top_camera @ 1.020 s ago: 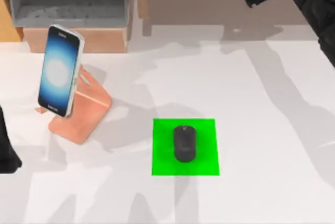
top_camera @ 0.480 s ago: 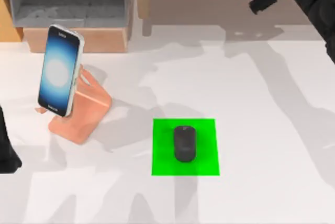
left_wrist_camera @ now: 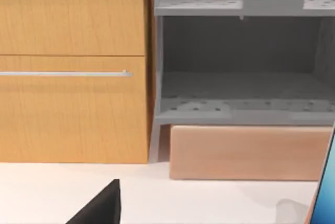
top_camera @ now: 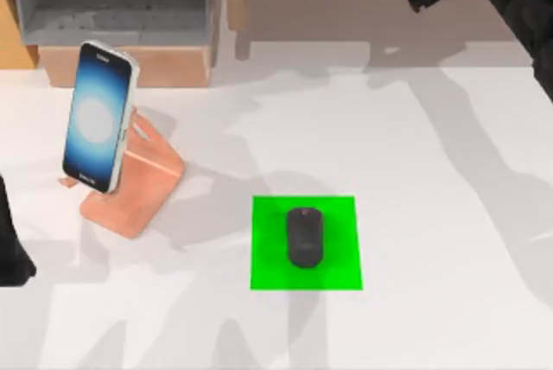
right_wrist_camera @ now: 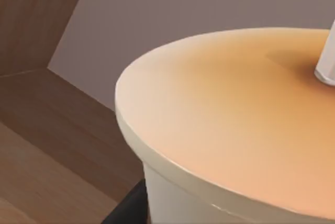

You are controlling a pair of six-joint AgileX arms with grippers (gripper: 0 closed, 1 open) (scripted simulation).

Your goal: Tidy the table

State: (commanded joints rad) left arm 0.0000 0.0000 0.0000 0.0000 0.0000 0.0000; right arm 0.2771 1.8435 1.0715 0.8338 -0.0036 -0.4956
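No legible text, label, brand, number or sign is seen anywhere. A small dark mark is carried at the top of the lit screen of the phone (top_camera: 97, 117), propped near the left edge of the desk (top_camera: 432, 171), and another near its lower end, but neither can be read. No printing is borne by the dark mouse (top_camera: 304, 237) on the green patch (top_camera: 268, 249), by the wooden shelf unit (left_wrist_camera: 73, 67), or by the lidded cup (right_wrist_camera: 230, 130) seen in the right wrist view.
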